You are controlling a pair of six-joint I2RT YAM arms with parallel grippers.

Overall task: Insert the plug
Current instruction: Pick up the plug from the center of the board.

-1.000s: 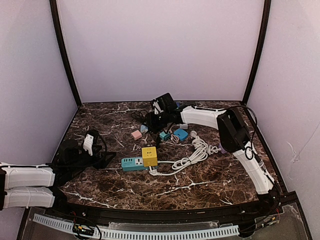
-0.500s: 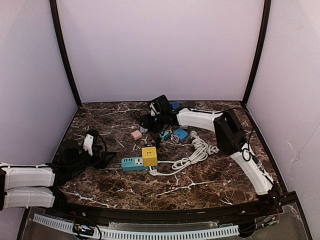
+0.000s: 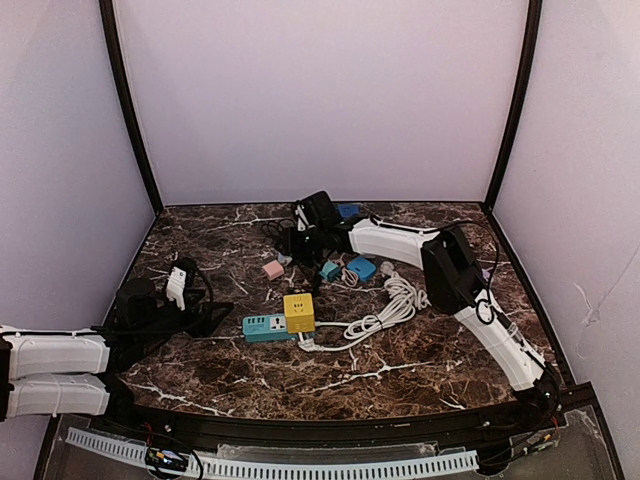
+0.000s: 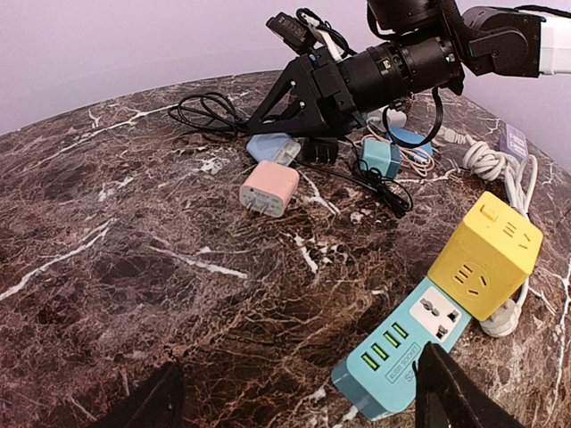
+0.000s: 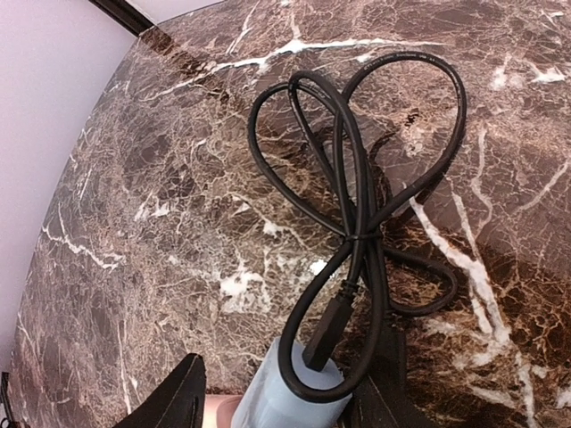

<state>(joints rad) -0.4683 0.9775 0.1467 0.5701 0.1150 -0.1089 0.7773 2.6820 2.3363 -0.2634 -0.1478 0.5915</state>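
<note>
A coiled black cable (image 5: pixel 357 178) lies at the back of the marble table. Its black USB plug (image 5: pixel 330 334) rests on top of a light-blue charger (image 5: pixel 294 401) (image 4: pixel 274 147). My right gripper (image 5: pixel 281 397) (image 3: pixel 290 245) is open and straddles this charger, with a gap on its left side. A teal power strip (image 4: pixel 406 343) (image 3: pixel 265 326) carrying a yellow cube adapter (image 4: pixel 486 254) lies mid-table. My left gripper (image 4: pixel 299 397) (image 3: pixel 222 318) is open and low over the table, just left of the strip's end, holding nothing.
A pink charger (image 4: pixel 270 187) and a teal charger (image 4: pixel 382 158) lie near the right gripper. A coiled white cord (image 3: pixel 385 305) runs right from the strip. Pale walls close the table (image 3: pixel 400 370) on three sides.
The right arm has reached a little further left, bringing its gripper over the light-blue charger. The left arm has not moved.
</note>
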